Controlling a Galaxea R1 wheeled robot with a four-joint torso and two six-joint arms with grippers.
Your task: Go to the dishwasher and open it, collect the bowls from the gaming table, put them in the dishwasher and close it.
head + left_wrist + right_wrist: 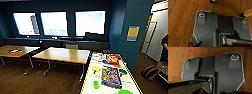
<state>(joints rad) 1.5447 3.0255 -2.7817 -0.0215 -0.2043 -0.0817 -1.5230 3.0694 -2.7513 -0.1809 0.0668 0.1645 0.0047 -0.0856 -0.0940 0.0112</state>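
far left i see a wooden table (17, 50) with something orange and dark on it, then a second wooden table (62, 55) nearer the middle. right of that stands the gaming table (88, 82), white-topped with a yellow edge. on it sit the yellow bowl (96, 68), a small green cup (96, 84), a board-game box (111, 76), and the lime green bowl (125, 92) at the near edge. i cannot tell whether either of my grippers is apart or together.
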